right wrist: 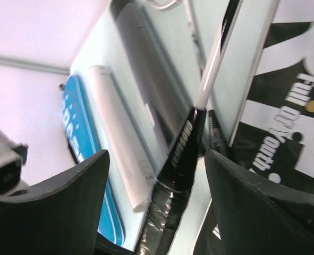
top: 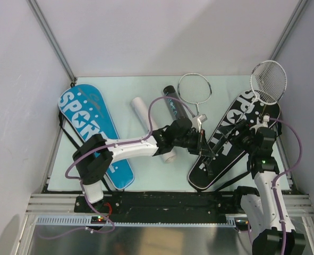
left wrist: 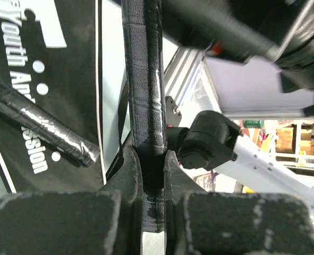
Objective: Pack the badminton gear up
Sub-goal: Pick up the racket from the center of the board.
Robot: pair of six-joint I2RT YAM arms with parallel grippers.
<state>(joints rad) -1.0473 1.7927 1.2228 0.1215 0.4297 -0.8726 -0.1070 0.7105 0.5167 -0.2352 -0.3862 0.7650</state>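
judging from this moment, the main danger is a twist. the left fingers [left wrist: 126, 175] are clamped on the dark-taped handle [left wrist: 145, 95] of one racket, close to its end. the long shaft may therefore swing or turn in the grip once the arm moves. a second danger is a knock. the right fingers [right wrist: 50, 202] stand apart on both sides of what looks like the same handle, without touching it, so a sideways pull by the left arm could hit them. the handle is raised above the counter [top: 125, 89], by the black cover [top: 223, 159], where a second handle [left wrist: 45, 125] lies flat. i cannot tell whether the middle racket head [top: 195, 87] or the right racket head [top: 268, 81] belongs to it.
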